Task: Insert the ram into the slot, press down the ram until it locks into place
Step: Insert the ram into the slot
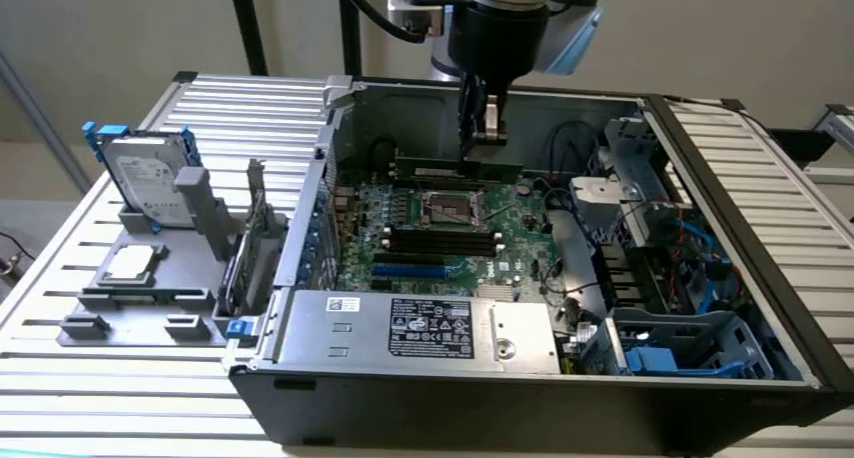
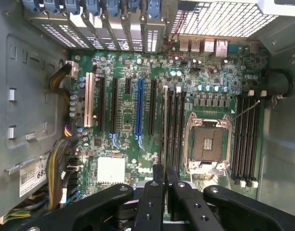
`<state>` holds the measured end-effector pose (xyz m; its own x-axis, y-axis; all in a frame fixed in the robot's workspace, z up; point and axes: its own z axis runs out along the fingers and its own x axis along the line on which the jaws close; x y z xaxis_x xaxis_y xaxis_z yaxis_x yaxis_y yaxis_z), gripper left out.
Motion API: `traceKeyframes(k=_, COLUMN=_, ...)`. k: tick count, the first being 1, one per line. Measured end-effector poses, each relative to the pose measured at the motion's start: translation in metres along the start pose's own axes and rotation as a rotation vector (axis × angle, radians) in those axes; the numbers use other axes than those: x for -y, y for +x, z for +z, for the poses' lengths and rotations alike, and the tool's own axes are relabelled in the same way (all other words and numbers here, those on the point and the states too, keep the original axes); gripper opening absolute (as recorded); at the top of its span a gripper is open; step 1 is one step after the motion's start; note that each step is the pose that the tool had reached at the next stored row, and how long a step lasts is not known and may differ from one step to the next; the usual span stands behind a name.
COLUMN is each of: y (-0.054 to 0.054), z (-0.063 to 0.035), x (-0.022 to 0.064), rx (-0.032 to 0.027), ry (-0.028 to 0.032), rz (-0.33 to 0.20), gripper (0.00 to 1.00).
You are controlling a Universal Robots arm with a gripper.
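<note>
Ram (image 1: pixel 447 166): a green stick standing level on its long edge inside the open computer case (image 1: pixel 534 408), pinched from above at its middle.
Risk: judged from here, a small skew between the ram and the socket would let one end drop before the other, so that one clip locks and the other does not. Pressing off-centre would tip the stick in the grasp. A notch out of line would load the board instead of seating it.
Ram to end effector: directly beneath the fingertips, running out to both sides of them.
End effector (image 1: pixel 483 136): clenched on the ram's upper edge, as far as can be judged. In the wrist view its fingers (image 2: pixel 154 197) stand almost together.
Slot (image 2: pixel 172 125): one of the parallel black sockets below the end effector, in line with its finger gap. Which one is meant, and whether the ram's lower edge has entered it, cannot be told.
Processor socket (image 2: pixel 207 144): below and to one side of the end effector, just beside those sockets.
Blue slot (image 2: pixel 139 110): on the other side, farther off.
Surface (image 1: pixel 120 398): slatted, carrying the case, well below the end effector.
</note>
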<state>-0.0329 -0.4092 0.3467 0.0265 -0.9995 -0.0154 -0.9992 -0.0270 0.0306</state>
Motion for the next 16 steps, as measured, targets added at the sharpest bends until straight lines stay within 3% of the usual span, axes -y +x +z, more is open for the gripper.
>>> traceKeyframes(k=16, y=-0.005, z=0.0292, x=0.0008, rx=0.0001, ry=0.0017, rz=0.002, gripper=0.13)
